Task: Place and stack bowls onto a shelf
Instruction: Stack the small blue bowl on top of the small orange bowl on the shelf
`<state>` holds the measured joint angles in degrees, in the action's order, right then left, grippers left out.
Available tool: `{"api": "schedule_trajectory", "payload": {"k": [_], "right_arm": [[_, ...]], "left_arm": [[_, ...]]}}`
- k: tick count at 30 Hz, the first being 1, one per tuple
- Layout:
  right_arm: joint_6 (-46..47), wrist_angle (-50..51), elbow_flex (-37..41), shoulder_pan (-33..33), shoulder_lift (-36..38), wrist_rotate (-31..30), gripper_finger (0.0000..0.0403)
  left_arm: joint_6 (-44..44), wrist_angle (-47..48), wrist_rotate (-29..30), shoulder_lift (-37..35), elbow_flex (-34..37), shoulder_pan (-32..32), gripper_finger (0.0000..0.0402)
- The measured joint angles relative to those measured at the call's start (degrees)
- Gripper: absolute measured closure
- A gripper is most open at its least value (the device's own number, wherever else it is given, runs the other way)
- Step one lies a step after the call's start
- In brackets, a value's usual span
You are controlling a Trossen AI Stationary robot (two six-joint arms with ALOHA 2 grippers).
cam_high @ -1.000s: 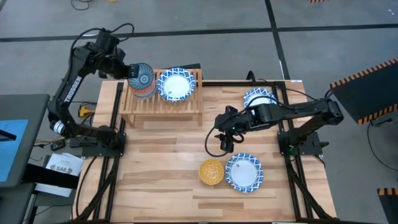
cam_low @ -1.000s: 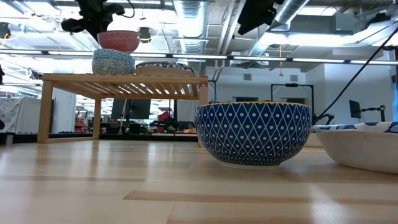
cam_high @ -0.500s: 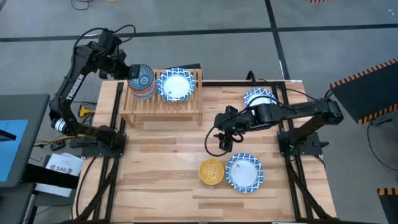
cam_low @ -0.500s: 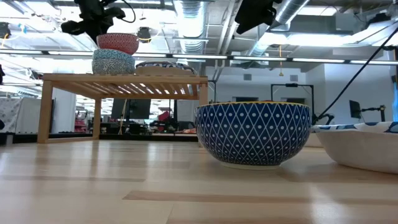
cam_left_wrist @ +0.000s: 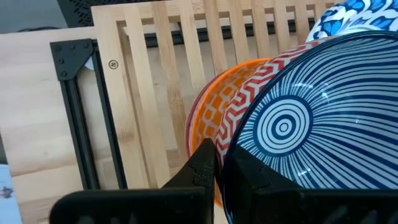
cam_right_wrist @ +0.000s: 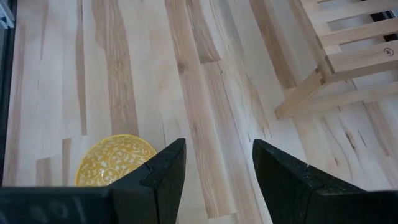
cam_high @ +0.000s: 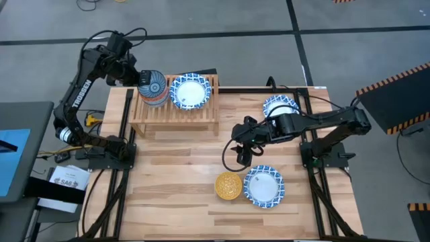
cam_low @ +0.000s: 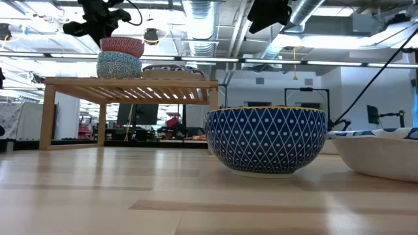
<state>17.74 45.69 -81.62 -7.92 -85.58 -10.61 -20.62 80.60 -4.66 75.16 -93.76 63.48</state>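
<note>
**Left arm pinches top bowl of a stack on the shelf; right arm hangs open over the table**

In the high view the shelf (cam_high: 176, 111) stands at the upper left of the table (cam_high: 175, 195); at its left end sits a stack of small bowls, the dark blue bowl (cam_high: 154, 85) uppermost, and just beside it to the right a wide patterned bowl (cam_high: 190, 91). The left gripper (cam_high: 136, 78), reaching in from the upper left of the frame, is clenched on the near rim of the dark blue bowl; the left wrist view shows its fingers (cam_left_wrist: 200, 169) pinching that rim, with the orange bowl (cam_left_wrist: 214, 109) nested under it on the slats. In the low view the stack shows at the upper left, on top of the shelf, a red bowl above a paler patterned one; the gripper is a dark shape over it.

The right gripper (cam_high: 241, 155) hovers over bare wood near the middle of the table, fingers (cam_right_wrist: 163, 169) spread and holding nothing; the yellow bowl (cam_high: 228, 185) lies just below it in the frame, touching or nearly touching another wide bowl (cam_high: 265, 186) on its right. A further wide bowl (cam_high: 279, 105) rests at the table's upper right, partly hidden by the right arm.
</note>
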Motion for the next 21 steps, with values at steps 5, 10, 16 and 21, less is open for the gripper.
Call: {"api": "schedule_trajectory", "payload": {"k": [5,10,16,21], "right_arm": [[-0.03,-0.40,0.00,0.00,0.00,0.00,0.0191],[-0.05,-1.87,-0.04,0.00,0.00,0.00,0.0191],[-0.16,-2.03,-0.04,0.00,0.00,0.00,0.0191],[-0.16,-2.03,-0.04,0.00,0.00,0.00,0.0191]], "left_arm": [[-0.02,0.77,0.87,0.00,0.00,-0.62,0.0401],[-1.14,1.35,2.51,0.00,0.00,-1.83,0.0401],[-1.71,1.62,3.48,0.39,0.00,-1.88,0.0401],[-2.04,2.61,3.62,1.63,0.00,-1.94,0.0399]]}}
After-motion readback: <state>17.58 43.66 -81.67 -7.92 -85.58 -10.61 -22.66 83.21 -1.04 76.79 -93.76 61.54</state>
